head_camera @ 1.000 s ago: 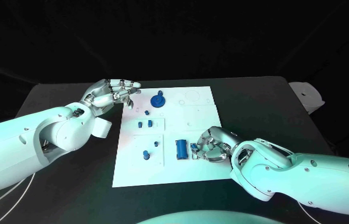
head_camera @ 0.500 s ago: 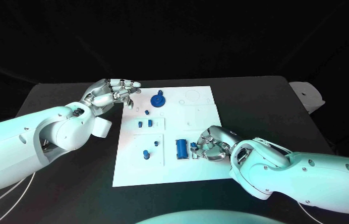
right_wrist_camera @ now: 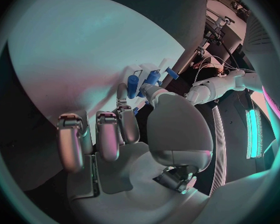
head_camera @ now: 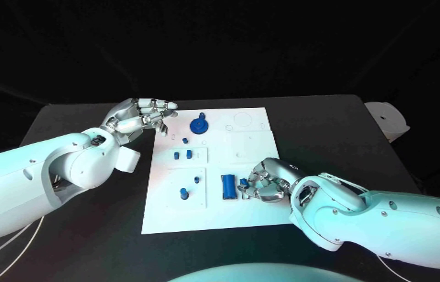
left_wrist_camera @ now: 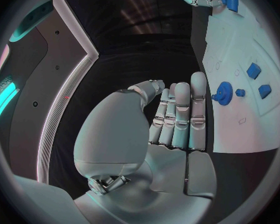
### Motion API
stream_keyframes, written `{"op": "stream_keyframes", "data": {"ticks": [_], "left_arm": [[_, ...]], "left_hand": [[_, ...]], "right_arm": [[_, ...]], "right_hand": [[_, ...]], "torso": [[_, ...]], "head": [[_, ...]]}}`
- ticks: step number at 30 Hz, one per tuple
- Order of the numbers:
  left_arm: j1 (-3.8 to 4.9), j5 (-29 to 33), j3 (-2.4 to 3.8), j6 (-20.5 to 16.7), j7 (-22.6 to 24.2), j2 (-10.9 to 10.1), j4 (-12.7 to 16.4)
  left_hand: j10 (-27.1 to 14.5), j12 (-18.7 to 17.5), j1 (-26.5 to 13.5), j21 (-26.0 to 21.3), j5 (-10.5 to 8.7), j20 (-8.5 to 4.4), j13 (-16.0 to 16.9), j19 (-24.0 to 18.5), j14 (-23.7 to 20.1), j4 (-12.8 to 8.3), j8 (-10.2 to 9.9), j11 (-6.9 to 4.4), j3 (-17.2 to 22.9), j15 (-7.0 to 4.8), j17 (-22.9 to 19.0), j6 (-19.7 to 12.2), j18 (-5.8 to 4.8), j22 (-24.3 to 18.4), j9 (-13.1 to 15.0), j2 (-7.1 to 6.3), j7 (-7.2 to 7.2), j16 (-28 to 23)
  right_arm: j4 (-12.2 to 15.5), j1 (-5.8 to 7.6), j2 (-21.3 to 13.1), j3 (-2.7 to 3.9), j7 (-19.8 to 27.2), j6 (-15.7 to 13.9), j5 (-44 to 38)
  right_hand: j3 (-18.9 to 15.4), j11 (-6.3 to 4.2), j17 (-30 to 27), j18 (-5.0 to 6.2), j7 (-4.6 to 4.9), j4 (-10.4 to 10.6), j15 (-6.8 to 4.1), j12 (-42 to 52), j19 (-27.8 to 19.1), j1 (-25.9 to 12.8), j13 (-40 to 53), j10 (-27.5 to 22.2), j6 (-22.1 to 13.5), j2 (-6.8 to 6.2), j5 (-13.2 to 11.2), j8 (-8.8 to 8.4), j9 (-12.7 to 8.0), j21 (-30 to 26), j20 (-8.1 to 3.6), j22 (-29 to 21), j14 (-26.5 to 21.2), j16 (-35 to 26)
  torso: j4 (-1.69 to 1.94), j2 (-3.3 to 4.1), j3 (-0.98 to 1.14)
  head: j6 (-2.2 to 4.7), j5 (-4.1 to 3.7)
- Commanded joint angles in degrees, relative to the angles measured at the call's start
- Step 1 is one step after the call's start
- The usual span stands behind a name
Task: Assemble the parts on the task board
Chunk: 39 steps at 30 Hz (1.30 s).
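White task board [head_camera: 247, 142] lies mid-table in the head view, and blue parts sit scattered on it: a round gear-like part [head_camera: 199, 127] at the far end, small pegs in the middle, and an oblong blue block [head_camera: 227, 188] near me, its long axis running along the board's length toward and away from me. Assembly looks barely begun, I judge, with most pieces loose. My right hand [head_camera: 264, 181] is held above the board just beside that block, fingers curled around a small blue part [head_camera: 246, 185]; my left hand [head_camera: 139, 118] hovers off the board's far left corner. From my left wrist, those fingers [left_wrist_camera: 180, 115] stand straight, together, holding nothing. From my right wrist, my fingertips [right_wrist_camera: 123, 95] touch blue pieces; whether they truly grip, I cannot tell.
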Motion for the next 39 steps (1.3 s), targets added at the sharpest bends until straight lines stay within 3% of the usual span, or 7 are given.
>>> {"op": "stream_keyframes", "data": {"ticks": [1,22,24,27,28,29,39], "left_arm": [[0.02,0.3,0.03,0.9,0.3,0.0,0.2],[0.02,0.3,0.03,0.9,0.3,-0.1,0.2],[0.02,0.3,0.03,0.9,0.3,-0.1,0.2],[0.02,0.3,0.03,0.9,0.3,-0.2,0.2],[0.02,0.3,0.03,0.9,0.3,-0.2,0.2],[0.02,0.3,0.03,0.9,0.3,-0.2,0.2],[0.02,0.3,0.02,0.9,0.3,-0.2,0.1]], "left_hand": [[-0.4,0.4,-0.4,-0.3,0.39,0.34,0.0,0.2,-0.4,-0.2,0.3,0.01,0.0,0.11,-0.1,-0.1,0.89,-0.1,0.0,0.02,-0.27,0.3],[-0.5,0.5,-0.5,-0.4,0.43,0.35,0.1,0.2,-0.4,-0.1,0.3,0.03,0.1,0.13,-0.1,-0.1,0.88,-0.1,0.0,0.12,-0.25,0.3],[-0.5,0.5,-0.5,-0.4,0.45,0.35,0.1,0.2,-0.4,-0.1,0.3,0.03,0.1,0.14,-0.1,-0.1,0.88,-0.1,0.0,0.21,-0.25,0.3],[-0.5,0.5,-0.5,-0.4,0.45,0.35,0.1,0.2,-0.4,-0.1,0.3,0.03,0.1,0.14,-0.1,-0.1,0.88,-0.1,0.0,0.21,-0.25,0.3],[-0.5,0.5,-0.5,-0.4,0.45,0.35,0.1,0.2,-0.4,-0.1,0.3,0.03,0.1,0.14,-0.1,-0.1,0.88,-0.1,0.0,0.21,-0.25,0.3],[-0.5,0.5,-0.5,-0.4,0.45,0.35,0.1,0.2,-0.4,-0.1,0.3,0.03,0.1,0.14,-0.1,-0.1,0.88,-0.1,0.0,0.21,-0.25,0.3],[-0.6,0.6,-0.5,-0.4,0.49,0.35,0.1,0.2,-0.4,-0.1,0.3,0.02,0.2,0.13,-0.2,-0.1,0.89,-0.1,0.0,0.33,-0.26,0.3]], "right_arm": [[0.5,-0.12,0.0,-0.04,1.1,0.8,-1.1],[2.0,-0.26,-1.4,-0.04,2.2,0.1,-1.5],[2.1,-0.27,-1.6,-0.04,2.2,0.4,-1.6],[2.1,-0.27,-2.1,-0.04,2.5,1.3,-1.7],[2.1,-0.27,-2.2,-0.04,2.7,1.5,-1.7],[2.2,-0.27,-2.4,-0.04,3.0,1.8,-1.7],[2.7,-0.37,-3.5,-0.05,4.8,3.5,-1.6]], "right_hand": [[-0.6,-0.36,11.2,-0.82,0.25,0.0,-0.25,0.2,6.1,-0.7,8.7,1.2,0.1,0.03,0.4,0.25,0.0,0.3,-0.42,15.1,5.4,0.3],[-3.1,-0.47,11.3,-0.82,0.1,0.0,-0.33,0.5,6.1,-3.3,8.9,1.3,0.2,1.12,0.4,0.41,0.0,0.3,-0.46,15.1,5.4,0.4],[-3.1,-0.5,11.3,-0.82,0.06,-0.1,-0.36,0.4,6.1,-2.7,8.9,1.3,0.1,1.4,0.9,0.41,0.0,0.3,-0.49,15.1,5.4,0.4],[-2.6,-0.56,11.4,-0.82,0.03,-1.1,-0.43,0.4,6.1,1.5,8.9,1.3,0.0,1.66,2.0,0.43,0.0,0.3,-0.56,15.1,5.4,0.4],[-1.6,-0.77,11.3,-0.82,-0.18,-3.0,-0.6,0.4,6.1,5.1,8.9,1.2,-0.2,1.65,1.0,0.45,0.0,0.3,-0.63,15.1,5.4,0.4],[-1.1,-0.69,11.4,-0.82,-0.06,-3.4,-0.53,0.4,6.1,6.8,8.9,1.3,-0.2,1.64,-3.0,0.37,-0.1,0.3,-0.67,15.1,5.4,0.4],[-1.5,-0.57,11.7,-0.82,0.03,-2.8,-0.43,0.7,6.1,7.4,9.1,1.4,0.1,0.64,-5.4,0.39,-0.4,0.3,-0.58,15.1,5.5,0.6]], "torso": [[0.03,0.0,0.01],[0.0,-0.04,-0.01],[0.0,-0.03,0.0],[0.04,-0.03,0.0],[0.04,-0.04,-0.01],[0.05,-0.05,-0.01],[-0.02,-0.06,0.02]], "head": [[-0.05,-0.03],[-0.19,0.1],[-0.17,0.1],[-0.16,0.12],[-0.16,0.13],[-0.2,0.15],[-0.15,0.23]]}}
